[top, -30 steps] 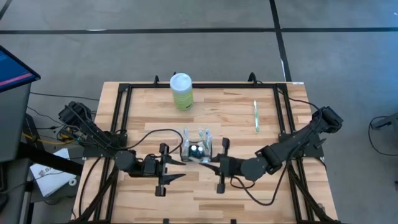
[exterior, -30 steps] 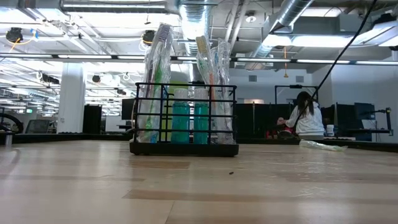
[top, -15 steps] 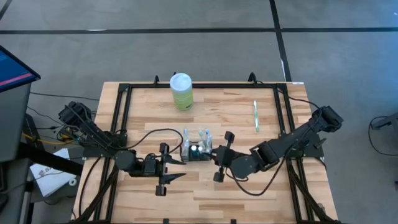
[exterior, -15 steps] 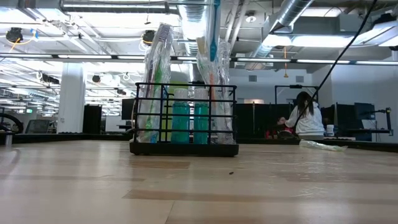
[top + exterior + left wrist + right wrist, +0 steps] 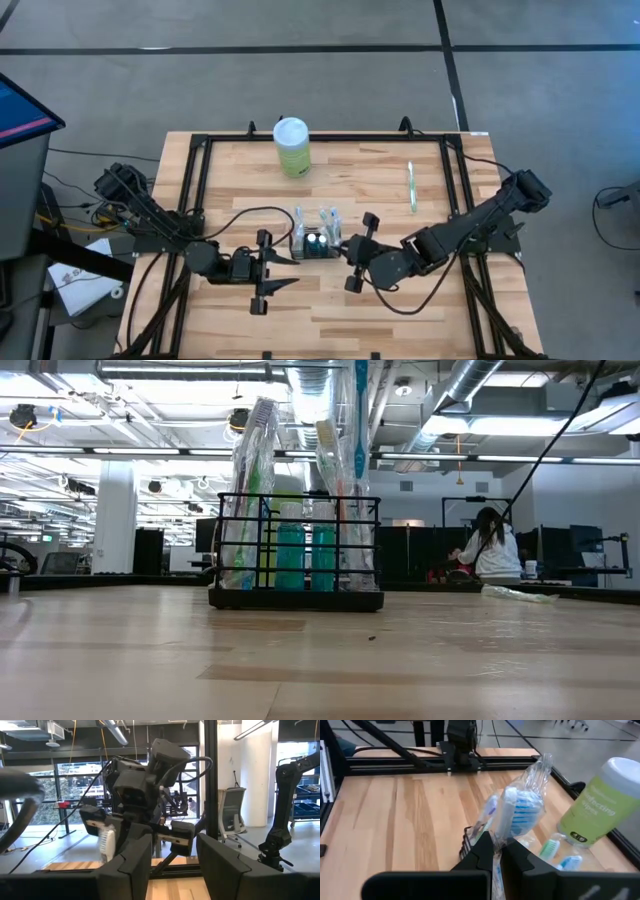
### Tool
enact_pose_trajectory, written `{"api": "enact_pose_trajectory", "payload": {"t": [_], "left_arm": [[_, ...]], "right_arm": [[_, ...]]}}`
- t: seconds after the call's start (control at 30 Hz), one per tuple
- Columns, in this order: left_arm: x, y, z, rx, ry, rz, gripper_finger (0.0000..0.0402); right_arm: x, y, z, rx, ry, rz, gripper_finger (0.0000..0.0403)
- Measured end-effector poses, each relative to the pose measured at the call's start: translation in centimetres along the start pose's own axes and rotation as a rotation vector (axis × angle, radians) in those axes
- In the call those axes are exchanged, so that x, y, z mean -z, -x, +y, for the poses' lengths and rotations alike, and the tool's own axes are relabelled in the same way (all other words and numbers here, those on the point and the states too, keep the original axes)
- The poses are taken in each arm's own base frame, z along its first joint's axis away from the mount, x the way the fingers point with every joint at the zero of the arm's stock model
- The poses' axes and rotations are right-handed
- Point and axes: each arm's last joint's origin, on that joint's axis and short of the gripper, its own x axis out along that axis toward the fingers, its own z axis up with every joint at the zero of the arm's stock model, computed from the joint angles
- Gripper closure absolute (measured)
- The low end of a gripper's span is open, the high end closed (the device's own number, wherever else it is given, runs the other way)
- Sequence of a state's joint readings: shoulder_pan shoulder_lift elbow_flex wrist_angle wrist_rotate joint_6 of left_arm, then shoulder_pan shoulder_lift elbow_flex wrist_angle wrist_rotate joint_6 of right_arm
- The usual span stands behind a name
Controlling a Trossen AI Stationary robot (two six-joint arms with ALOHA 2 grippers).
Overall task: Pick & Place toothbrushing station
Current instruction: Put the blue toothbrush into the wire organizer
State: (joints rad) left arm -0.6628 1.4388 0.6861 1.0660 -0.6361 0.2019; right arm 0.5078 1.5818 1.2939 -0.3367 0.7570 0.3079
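Observation:
The toothbrushing station [image 5: 316,242], a small black wire caddy, stands mid-table with several wrapped toothbrushes and two teal bottles upright in it [image 5: 295,550]. My right gripper [image 5: 343,250] hangs just right of it, shut on a clear-wrapped toothbrush with a blue and white head [image 5: 520,807]. In the low view this toothbrush [image 5: 360,410] stands upright over the caddy's right end. Whether its lower end is inside, I cannot tell. My left gripper [image 5: 290,270] waits open, left of the caddy and nearer the table's near edge, with nothing between its fingers [image 5: 130,865]. My right gripper pinches the wrapped toothbrush just below its head [image 5: 499,832] between its two fingers [image 5: 481,849]. The fingers come from the table's right, slanting down, and lie across the brush. The brush stands about upright, head up, over the caddy's right end.
A pale green wipes bottle with a white cap [image 5: 291,146] stands at the far edge. A green toothbrush [image 5: 411,187] lies flat at the far right. A black frame [image 5: 200,160] runs around the table. A person [image 5: 490,550] sits far behind the table.
My right gripper has tipped downward, rolled at the wrist and shifted a little toward the caddy, staying shut. The wrapped toothbrush has swung from lying aslant over the caddy to upright. In the low view it has come down into sight above the caddy's right end.

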Motion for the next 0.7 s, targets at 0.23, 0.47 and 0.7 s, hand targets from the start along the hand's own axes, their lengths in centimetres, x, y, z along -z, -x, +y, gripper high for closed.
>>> {"api": "enact_pose_trajectory", "payload": {"t": [0.23,0.47,0.7], "left_arm": [[0.0,0.0,0.0,0.0,0.0,0.0,0.0252],[0.0,0.0,0.0,0.003,0.0,0.0,0.0254],[0.0,0.0,0.0,0.003,0.0,0.0,0.0254]], "right_arm": [[2.3,-1.3,-0.3,0.0,-0.03,0.023,0.04],[3.8,-2.8,-1.2,-0.016,-0.069,0.033,0.0397],[5.4,-4.1,-2.1,-0.027,-0.11,0.034,0.0398]]}}
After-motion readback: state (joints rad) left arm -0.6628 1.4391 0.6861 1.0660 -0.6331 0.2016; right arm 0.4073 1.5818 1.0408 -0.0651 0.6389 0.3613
